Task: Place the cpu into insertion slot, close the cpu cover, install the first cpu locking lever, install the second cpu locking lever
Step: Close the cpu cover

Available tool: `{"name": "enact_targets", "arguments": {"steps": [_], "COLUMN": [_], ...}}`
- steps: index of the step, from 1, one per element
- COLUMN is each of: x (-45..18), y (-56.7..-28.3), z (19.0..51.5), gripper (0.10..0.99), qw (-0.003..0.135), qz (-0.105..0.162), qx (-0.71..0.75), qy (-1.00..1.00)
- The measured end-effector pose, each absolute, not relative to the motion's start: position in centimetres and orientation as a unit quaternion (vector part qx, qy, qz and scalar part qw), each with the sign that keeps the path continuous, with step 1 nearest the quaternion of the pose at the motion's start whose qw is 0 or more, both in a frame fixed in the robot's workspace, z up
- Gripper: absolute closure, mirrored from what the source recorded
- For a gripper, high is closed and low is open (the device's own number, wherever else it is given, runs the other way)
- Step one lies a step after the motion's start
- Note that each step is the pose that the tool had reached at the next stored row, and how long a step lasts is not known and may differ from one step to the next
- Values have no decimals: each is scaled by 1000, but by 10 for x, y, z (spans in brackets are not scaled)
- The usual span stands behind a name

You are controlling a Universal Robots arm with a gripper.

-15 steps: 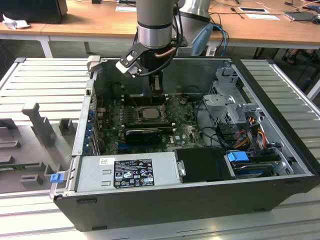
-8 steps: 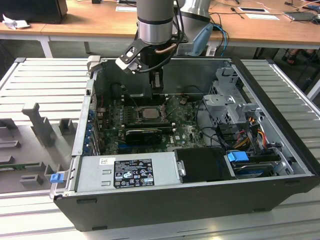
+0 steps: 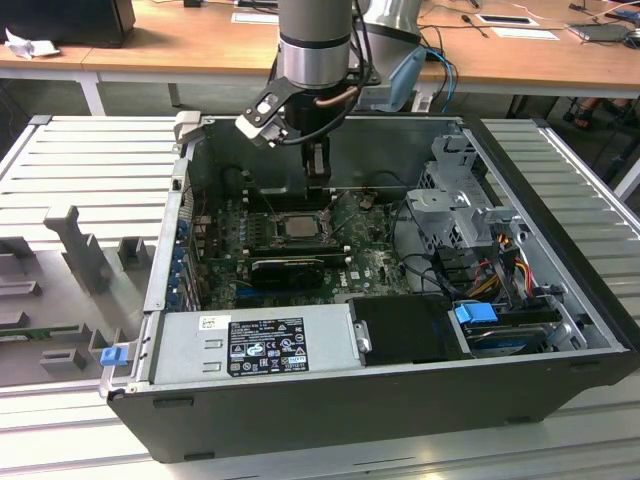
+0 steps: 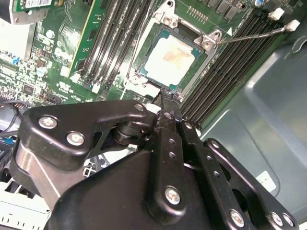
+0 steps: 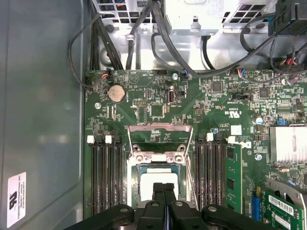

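While the robot arm's black pincer [image 3: 318, 178] hung low inside the open dark-grey metal computer case [image 3: 560, 270], which sat on a pale slatted metal table [image 3: 90, 150], its two fingers were clenched flat against each other and gripped nothing. Both wrist views showed this, the pincer [image 5: 163, 186] being no more than a thin seam between two black bars. The small flat square cpu [image 5: 157, 176], with its dull pale metal top and greenish board edge, lay seated in the square, silvery-rimmed insertion slot [image 5: 134, 172] set into the green circuit board [image 5: 158, 96]. Long black memory slots [image 5: 103, 177] ran along either side of the socket. The thin silvery-grey square-framed cpu cover [image 5: 159, 127] was not down over the chip. It stood raised at the socket's edge away from the pincer, and green board showed through its central window. In the second wrist view the pincer [image 4: 166, 93] had its tip at the rim of the insertion slot [image 4: 138, 72], just beside the cpu [image 4: 168, 60], though whether it touched the metal could not be told. A thin silvery wire lever [image 4: 254, 33] stretched away from one corner of the socket across a bank of memory slots. In the exterior view the cpu [image 3: 297, 225] sat near the middle of the board, just below the pincer.
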State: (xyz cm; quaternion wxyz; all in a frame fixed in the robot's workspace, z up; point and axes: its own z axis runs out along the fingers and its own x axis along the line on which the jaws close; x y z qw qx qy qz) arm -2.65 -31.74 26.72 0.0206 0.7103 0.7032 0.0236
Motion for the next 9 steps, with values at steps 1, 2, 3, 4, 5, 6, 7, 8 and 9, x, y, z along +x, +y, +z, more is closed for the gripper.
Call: {"name": "enact_targets", "arguments": {"steps": [1,2,3,4,5,6,7,8,9], "x": [-25,-24,-23,-21,-19,-16,-15,-13,-12], "y": [-317,-317,-317,-317,-317,-317,-317,-317,-317], "z": [267,267,267,267,267,267,267,267,267], "gripper": [980,980,980,980,980,980,980,980,980], "qw": [21,21,21,20,20,20,20,20,20], "qz": [24,24,24,23,23,23,23,23,23], "qx": [710,710,710,710,710,710,710,710,710], "qy": [703,703,703,703,703,703,703,703,703]}}
